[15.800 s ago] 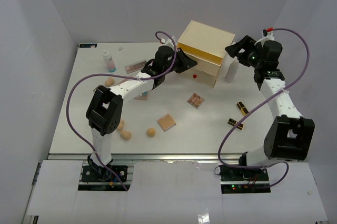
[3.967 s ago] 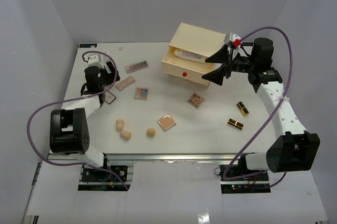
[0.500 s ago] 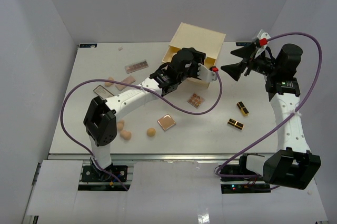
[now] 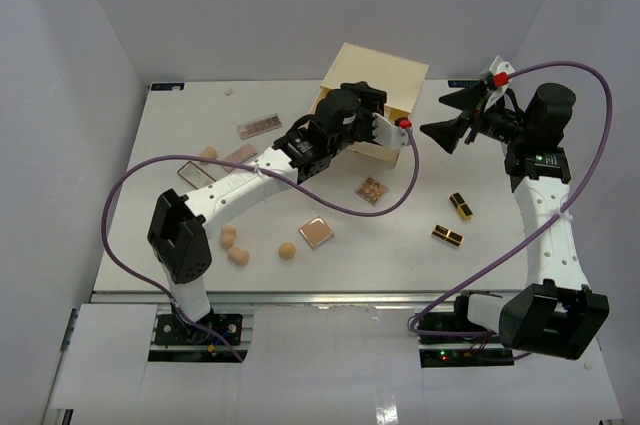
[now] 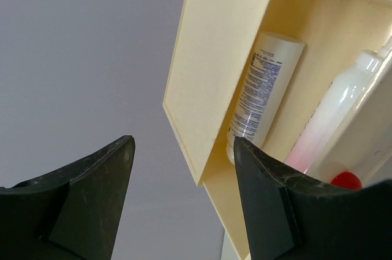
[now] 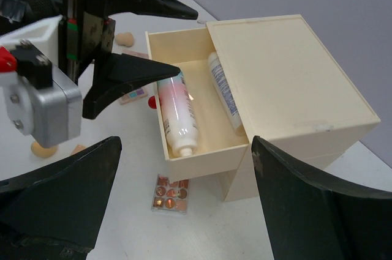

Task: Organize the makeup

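The cream chest (image 4: 378, 70) has its top drawer (image 6: 205, 150) pulled out. Two bottles lie in it: a pink-and-white one (image 6: 176, 113) (image 5: 343, 110) and a white printed one (image 6: 224, 92) (image 5: 264, 85). My left gripper (image 4: 388, 135) (image 5: 184, 150) (image 6: 187, 42) hovers open over the drawer's front with nothing between its fingers. My right gripper (image 4: 433, 115) hangs open to the chest's right, empty. On the table lie a round-pan palette (image 4: 372, 190) (image 6: 170, 191), a peach compact (image 4: 316, 232), two lipstick tubes (image 4: 460, 205) (image 4: 447, 235) and tan sponges (image 4: 238, 255) (image 4: 287, 250).
Flat palettes (image 4: 258, 126) (image 4: 238, 155) (image 4: 195, 171) and one more sponge (image 4: 207, 155) lie at the left back of the table. The drawer's red knob (image 5: 346, 180) faces the left arm. White walls enclose the table (image 4: 330, 275) on three sides.
My left gripper has risen slightly over the drawer and its jaws stand wider. The left arm's elbow has swung left. The right arm has risen and moved sideways.
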